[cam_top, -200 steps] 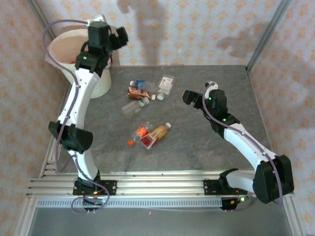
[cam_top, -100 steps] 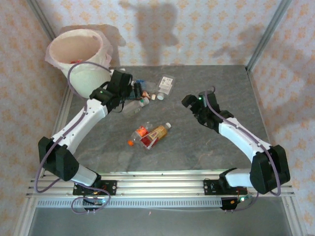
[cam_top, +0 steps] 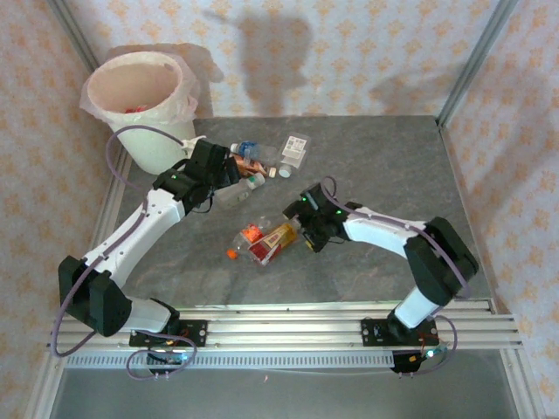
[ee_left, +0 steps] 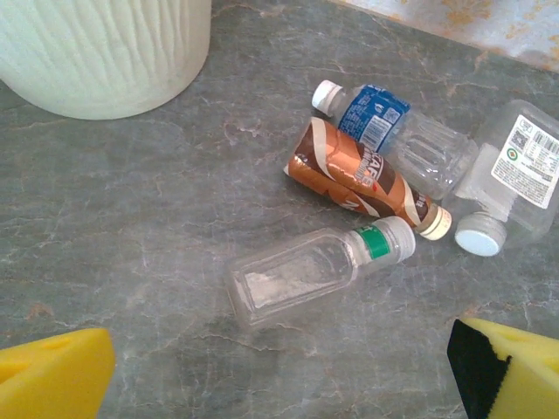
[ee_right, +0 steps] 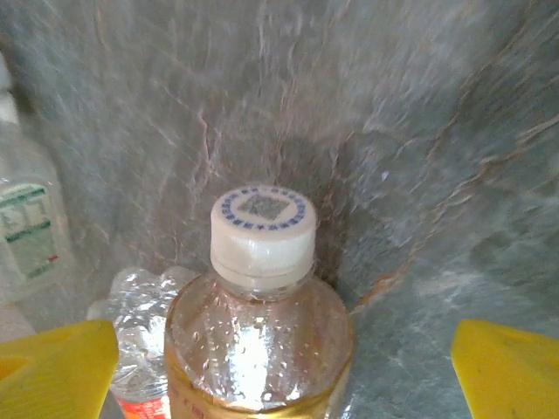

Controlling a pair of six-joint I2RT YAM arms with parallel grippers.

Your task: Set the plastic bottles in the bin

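Right wrist: right hand (cam_top: 306, 229) spread wide, straddling white-capped bottle (ee_right: 262, 288) (seemingly lined up for grasp); left wrist: left hand (ee_left: 279, 374) likewise spread above clear bottle (ee_left: 306, 272).

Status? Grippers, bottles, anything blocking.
Left gripper open above clear bottle. Right gripper open, straddling white-capped bottle, not closed on it. Bin upright back left, nothing blocking.

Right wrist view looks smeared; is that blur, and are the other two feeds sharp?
Right wrist: the table is streaked with motion blur, though the white cap reads fairly crisp. Left wrist: sharp, print legible on the brown-labelled bottle. Top external: sharp, soft shadows on the back wall.
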